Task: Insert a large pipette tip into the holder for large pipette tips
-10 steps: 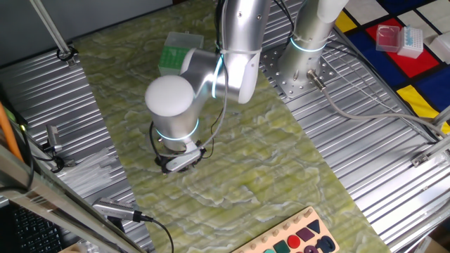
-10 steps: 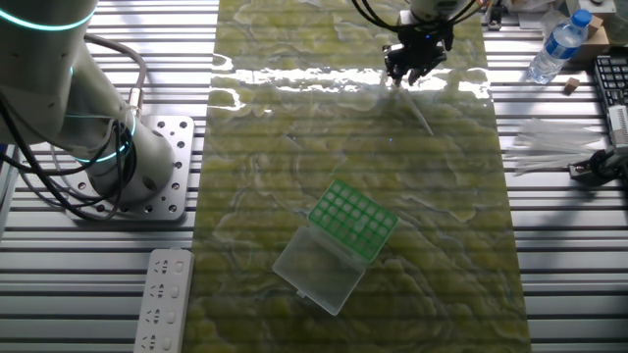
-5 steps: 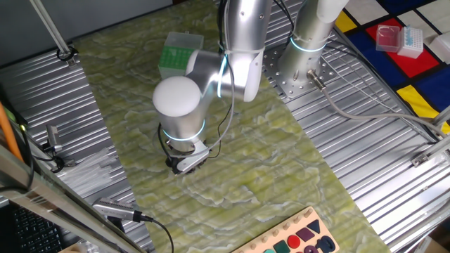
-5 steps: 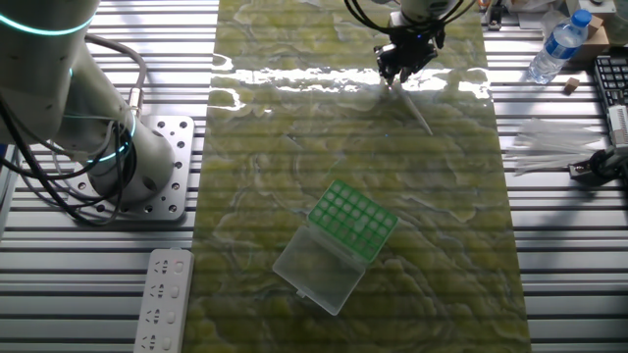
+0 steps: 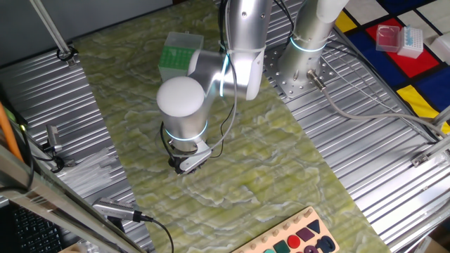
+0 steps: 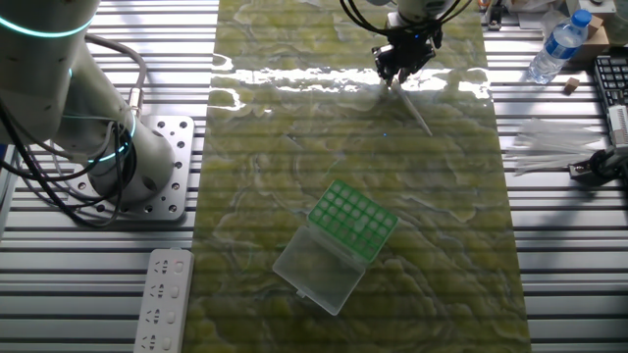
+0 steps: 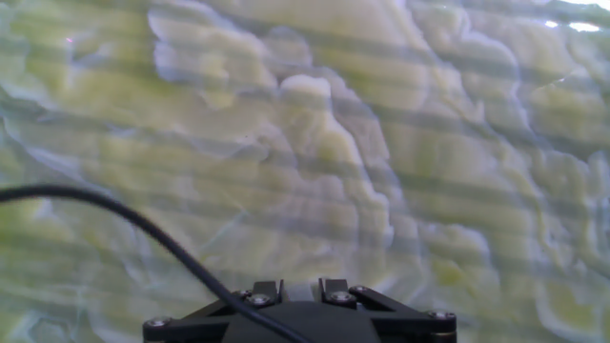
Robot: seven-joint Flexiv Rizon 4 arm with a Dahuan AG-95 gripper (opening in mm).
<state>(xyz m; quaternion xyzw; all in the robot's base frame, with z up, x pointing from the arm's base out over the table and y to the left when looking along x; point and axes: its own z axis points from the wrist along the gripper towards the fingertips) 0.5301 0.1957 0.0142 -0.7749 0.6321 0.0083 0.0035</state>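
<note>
We see our end effector low over the worktop; we cannot tell its spread. The tip lies just at its 5 o'clock; the holder sits well apart at 6.

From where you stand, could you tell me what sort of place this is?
Probably a robotics lab bench. A silver arm's base is bolted to a ribbed aluminium table under a green patterned mat, with a green-topped pipette tip holder on the mat and a power strip nearby.
</note>
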